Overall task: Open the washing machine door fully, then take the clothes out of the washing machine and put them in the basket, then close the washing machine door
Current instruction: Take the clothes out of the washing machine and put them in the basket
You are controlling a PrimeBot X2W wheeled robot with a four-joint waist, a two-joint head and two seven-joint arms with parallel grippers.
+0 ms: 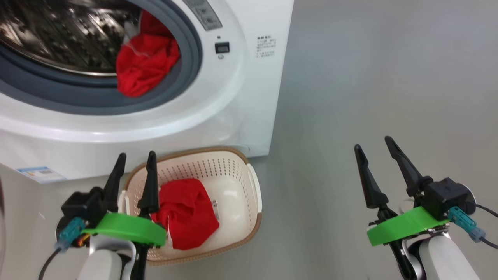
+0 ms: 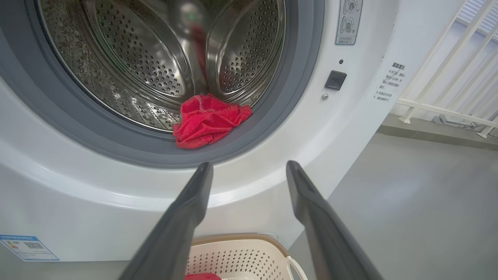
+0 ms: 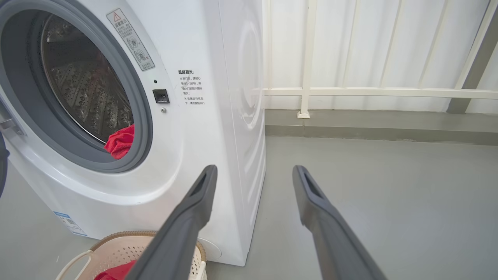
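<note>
The white washing machine [image 1: 233, 97] stands open, its steel drum and grey gasket [image 2: 280, 116] exposed. A red garment [image 1: 146, 66] lies at the drum's lower right lip, over the gasket [image 2: 208, 120] [image 3: 120, 142]. A second red garment [image 1: 186, 214] lies in the cream basket [image 1: 233, 171] on the floor before the machine. My left gripper [image 1: 134, 159] is open and empty, above the left side of the basket. My right gripper [image 1: 374, 142] is open and empty over bare floor to the right [image 3: 253, 169]. The door is mostly out of view.
A blue label [image 1: 41, 174] sits on the machine's lower front. Grey floor [image 1: 389, 77] stretches to the right of the machine. A white railing [image 3: 350, 92] and wall stand behind it.
</note>
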